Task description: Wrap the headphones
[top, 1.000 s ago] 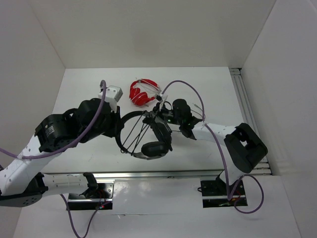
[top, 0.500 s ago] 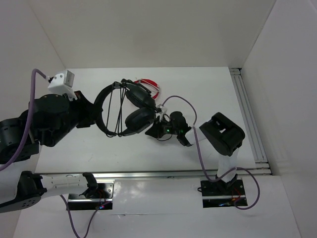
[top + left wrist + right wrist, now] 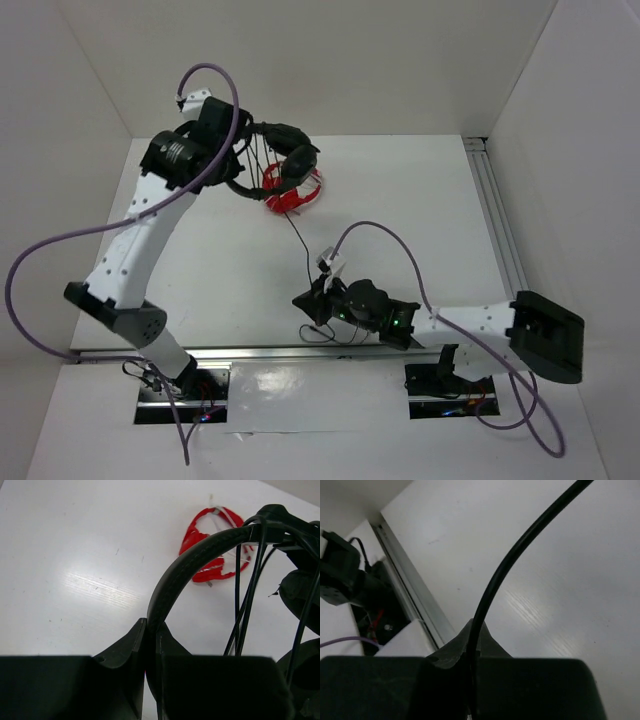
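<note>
**Black headphones held high, cable pulled long**

The left fingers point(image 3: 132, 645) are shut tight on the headband point(image 3: 200, 549) of the black headphones point(image 3: 300, 160). They hold the headphones up off the desk point(image 3: 230, 270), at the far side. The headphones hang just above the red headphones point(image 3: 290, 205), which lie on the desk.

Two round earcups show at the right edge of the left wrist view. A few strands of the thin black cable point(image 3: 237, 595) cross the open space under the headband. They run from one side of the headband across to the other.

From the headphones the cable goes in one long line across the desk to the near side. There the right fingers point(image 3: 492, 647) are closed on it. The cable is squeezed in the thin slot between them.

The right arm lies low along the near edge, close to the metal rail point(image 3: 410, 590). A little loose cable lies on the desk beside the right fingers. The two pairs of fingers are well apart, one at the far side and one at the near side.
</note>
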Controlling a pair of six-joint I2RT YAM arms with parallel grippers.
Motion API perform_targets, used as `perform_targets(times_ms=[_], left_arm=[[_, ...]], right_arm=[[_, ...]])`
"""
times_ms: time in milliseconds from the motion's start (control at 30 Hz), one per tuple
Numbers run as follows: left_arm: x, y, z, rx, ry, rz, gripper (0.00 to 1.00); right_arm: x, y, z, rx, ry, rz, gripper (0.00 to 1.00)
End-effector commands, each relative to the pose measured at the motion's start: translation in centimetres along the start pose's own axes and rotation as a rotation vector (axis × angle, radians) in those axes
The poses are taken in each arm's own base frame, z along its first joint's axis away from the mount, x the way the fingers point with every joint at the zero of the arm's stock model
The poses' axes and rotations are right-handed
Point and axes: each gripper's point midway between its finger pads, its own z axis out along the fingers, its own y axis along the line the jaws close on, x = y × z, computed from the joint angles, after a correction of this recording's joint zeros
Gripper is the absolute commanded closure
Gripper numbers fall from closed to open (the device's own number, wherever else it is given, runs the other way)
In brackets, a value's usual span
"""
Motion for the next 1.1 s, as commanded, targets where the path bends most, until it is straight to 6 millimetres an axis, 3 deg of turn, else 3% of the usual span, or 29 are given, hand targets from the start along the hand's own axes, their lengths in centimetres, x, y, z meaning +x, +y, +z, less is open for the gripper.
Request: perform_targets(times_ms=[0,167,267,333,367,400,433,467,533,567,600,667,733,767,833,867,967,1067], left_arm=[[-2.3,-0.2,2.4,-0.015,-0.027,-0.141,1.00],[1.7,2.7,8.7,-0.227,0.029,-0.064,1.00],[4.9,3.9,10.9,-0.296,0.098,-0.026,1.00],[7.8,3.0,11.8,-0.289,0.151,0.062,1.00],[8.4,2.7,11.6,-0.287,0.152,0.084,1.00],[9.0,2.4,11.8,-0.303,0.145,0.118,1.00],[10.2,1.5,11.6,-0.307,0.141,0.208,1.00],[11.1,0.9,11.4,-0.298,0.158,0.265,1.00],[13.0,0.1,11.4,-0.273,0.213,0.454,1.00],[14.7,-0.7,11.4,-0.253,0.252,0.535,1.00],[15.5,-0.8,11.2,-0.233,0.279,0.593,1.00],[18.1,0.2,11.0,-0.249,0.314,0.677,1.00],[18.4,1.2,10.3,-0.229,0.305,0.658,1.00],[19.6,1.8,10.5,-0.215,0.318,0.663,1.00],[20.0,1.9,9.4,-0.127,0.330,0.652,1.00],[20.9,2.8,9.5,-0.132,0.341,0.670,1.00],[21.9,3.3,8.7,-0.077,0.345,0.698,1.00],[23.8,1.3,6.8,0.064,0.370,0.759,1.00]], right_arm=[[-0.6,-0.3,-2.5,0.188,0.019,-0.065,1.00],[-3.2,5.5,-5.4,0.057,-0.003,-0.112,1.00],[-7.3,8.7,-6.7,-0.046,-0.049,-0.128,1.00],[-7.7,9.3,-6.7,-0.056,-0.008,-0.182,1.00],[-9.9,10.1,-6.5,-0.062,-0.030,-0.190,1.00],[-8.6,9.8,-5.8,-0.049,0.038,-0.250,1.00],[-10.2,10.2,-5.6,-0.044,0.023,-0.265,1.00],[-10.5,10.1,-5.3,-0.042,0.034,-0.293,1.00],[-11.0,8.5,-5.0,0.013,0.066,-0.370,1.00],[-12.5,8.2,-5.1,0.025,0.047,-0.387,1.00],[-13.6,5.9,-5.2,0.109,0.044,-0.420,1.00],[-15.5,3.6,-5.5,0.195,0.026,-0.441,1.00],[-17.9,1.2,-6.2,0.297,0.000,-0.456,1.00],[-19.3,-0.9,-6.6,0.369,-0.020,-0.446,1.00],[-20.5,-4.2,-7.3,0.480,-0.012,-0.451,1.00],[-20.8,-5.0,-7.6,0.503,-0.012,-0.454,1.00],[-22.3,-7.0,-9.1,0.578,-0.036,-0.472,1.00],[-23.1,-8.8,-9.7,0.667,-0.049,-0.485,1.00]])
